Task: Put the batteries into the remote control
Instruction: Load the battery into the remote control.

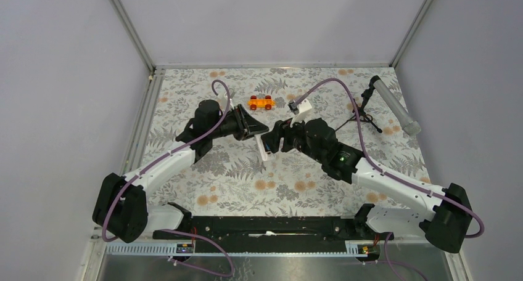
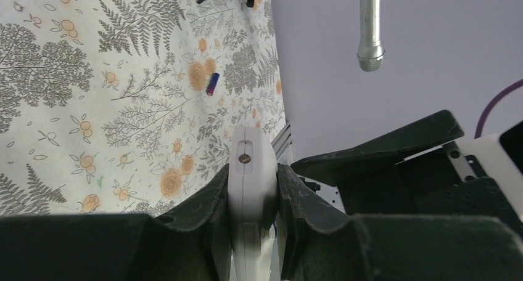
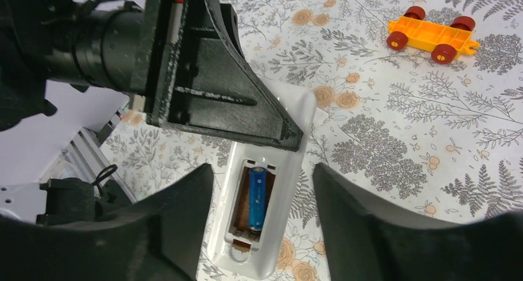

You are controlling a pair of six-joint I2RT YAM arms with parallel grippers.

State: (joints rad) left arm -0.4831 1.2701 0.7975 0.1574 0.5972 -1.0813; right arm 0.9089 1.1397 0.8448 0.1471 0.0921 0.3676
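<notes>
We judge it half done: the left gripper clamps the remote control mid-frame, one battery sits in its bay, the other battery lies upper-centre in the left wrist view, and the right gripper gapes empty.

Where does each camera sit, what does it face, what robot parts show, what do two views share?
Top external: overhead, near side, facing down; left arm, right arm.
Left wrist: along left fingers clamping the remote control; loose battery beyond.
Right wrist: down between right fingers at seated battery.
Shared: remote control in both wrist views.
</notes>
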